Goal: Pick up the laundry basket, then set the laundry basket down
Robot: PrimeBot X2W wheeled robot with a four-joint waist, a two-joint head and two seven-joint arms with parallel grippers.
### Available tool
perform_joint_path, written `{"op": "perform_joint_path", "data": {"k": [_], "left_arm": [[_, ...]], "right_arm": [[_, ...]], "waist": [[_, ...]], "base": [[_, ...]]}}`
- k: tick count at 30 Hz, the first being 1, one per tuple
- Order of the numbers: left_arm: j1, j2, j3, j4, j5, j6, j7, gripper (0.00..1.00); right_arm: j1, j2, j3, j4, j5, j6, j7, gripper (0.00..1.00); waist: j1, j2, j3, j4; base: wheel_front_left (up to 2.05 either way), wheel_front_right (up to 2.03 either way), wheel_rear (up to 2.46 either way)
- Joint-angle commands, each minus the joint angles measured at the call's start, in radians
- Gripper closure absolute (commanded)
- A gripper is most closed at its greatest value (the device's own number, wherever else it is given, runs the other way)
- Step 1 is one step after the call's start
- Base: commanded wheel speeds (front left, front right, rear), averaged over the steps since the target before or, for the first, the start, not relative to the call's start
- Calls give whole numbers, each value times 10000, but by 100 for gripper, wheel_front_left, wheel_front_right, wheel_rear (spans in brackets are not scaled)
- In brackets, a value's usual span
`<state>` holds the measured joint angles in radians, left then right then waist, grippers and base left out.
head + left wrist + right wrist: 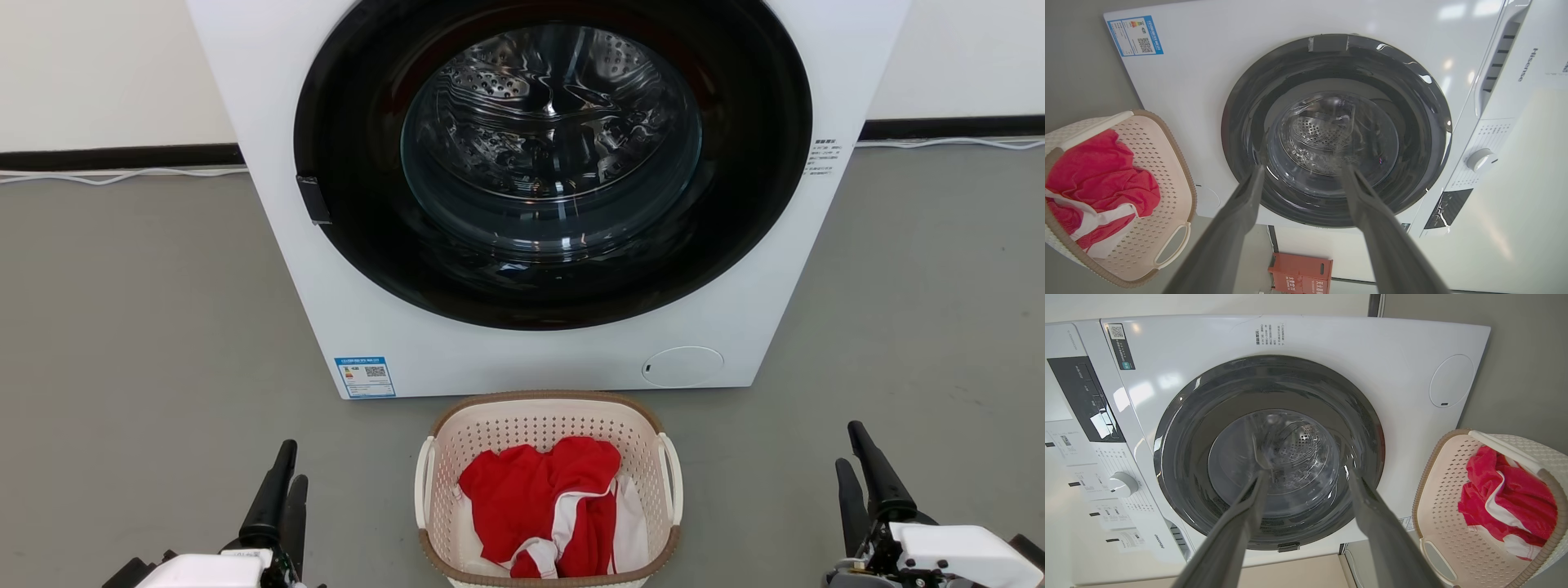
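left hand (291, 465) and right hand (849, 447) both spread open, gripping nothing | cream perforated plastic laundry basket (539, 426), brown rim, on grey floor (147, 327) between them, touching neither | red-white cloth (531, 490) inside | white washing machine (506, 359) just beyond

Head downward; wrists forward; share washer (545, 353), laundry basket (539, 428).

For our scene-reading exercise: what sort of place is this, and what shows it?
Probably a laundry area, perhaps a test room: a front-loading washing machine stands on a bare grey floor, with a laundry basket of red and white clothes in front of it.
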<state>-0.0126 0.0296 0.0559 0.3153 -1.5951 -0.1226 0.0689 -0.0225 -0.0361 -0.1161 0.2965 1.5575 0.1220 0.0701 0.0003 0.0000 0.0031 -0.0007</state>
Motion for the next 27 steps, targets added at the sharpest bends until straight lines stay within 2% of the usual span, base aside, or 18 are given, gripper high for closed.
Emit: {"op": "perform_joint_path", "data": {"k": [1, 11, 27], "left_arm": [[-268, 57, -5, -260, 169, -13, -73, 0], [-293, 70, -117, -178, 959, 99, -366, 0], [-303, 92, -392, -106, 2972, 415, -836, 0]], "right_arm": [[-211, -78, 67, -341, -137, 19, -87, 0], [-177, -83, 94, -434, -1625, 25, -379, 0], [-150, -92, 223, -622, -4454, 35, -848, 0]], "waist": [[-2, 0, 0, -1], [-2, 0, -13, -4], [-2, 0, -40, -33]], "base": [[0, 0, 0], [0, 0, 0], [0, 0, 0]]}}
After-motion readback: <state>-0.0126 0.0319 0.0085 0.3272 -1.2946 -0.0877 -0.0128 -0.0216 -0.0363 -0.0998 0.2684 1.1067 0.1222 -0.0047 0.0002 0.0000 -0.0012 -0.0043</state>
